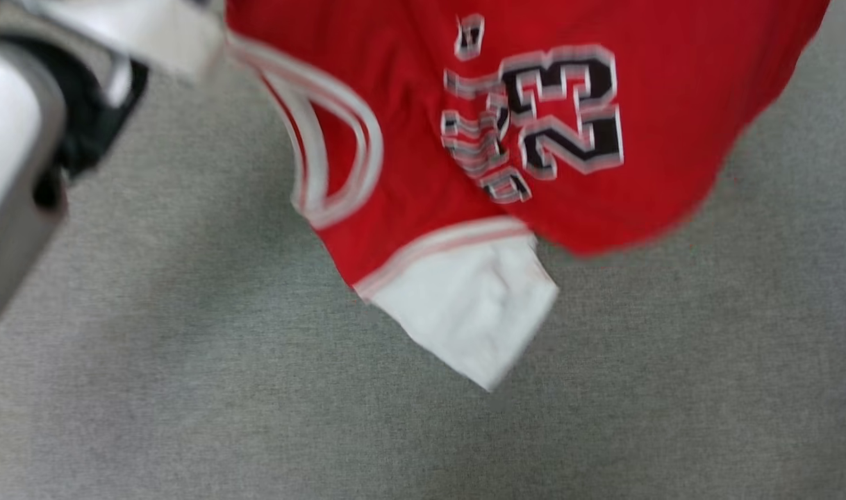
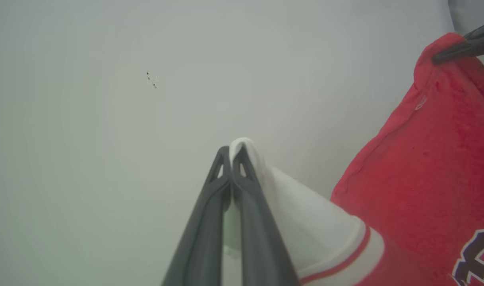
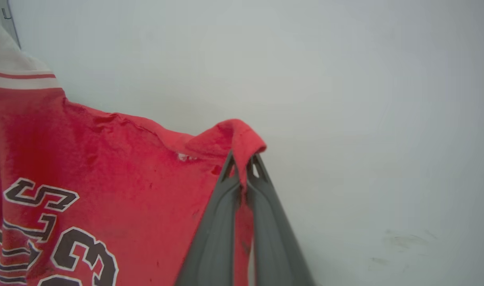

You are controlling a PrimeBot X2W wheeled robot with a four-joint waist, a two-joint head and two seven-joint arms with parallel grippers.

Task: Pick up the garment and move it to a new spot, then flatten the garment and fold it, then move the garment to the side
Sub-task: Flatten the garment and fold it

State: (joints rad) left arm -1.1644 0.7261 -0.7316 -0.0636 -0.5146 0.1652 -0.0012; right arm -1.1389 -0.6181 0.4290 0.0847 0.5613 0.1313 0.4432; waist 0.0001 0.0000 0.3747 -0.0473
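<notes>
Surface: grey woven cloth or carpet (image 1: 187, 389) lies beneath the work; table or floor cannot be told. The head view is blurred. Both wrist views face a plain pale wall (image 2: 107, 159) with a few dark specks (image 2: 151, 80).

Count: one garment (image 1: 409, 139), a red jersey, one black "23" (image 1: 569, 111) outlined in white, and one pale forearm (image 1: 13, 160) at the upper left.

The garment hangs above the grey surface, strung between both arms. The left jaws are closed on the tip of a white sleeve (image 2: 305, 222). The right jaws are closed on a fold of the red edge (image 3: 242, 135). Whether the lower sleeve (image 1: 471, 305) touches the surface cannot be told.
</notes>
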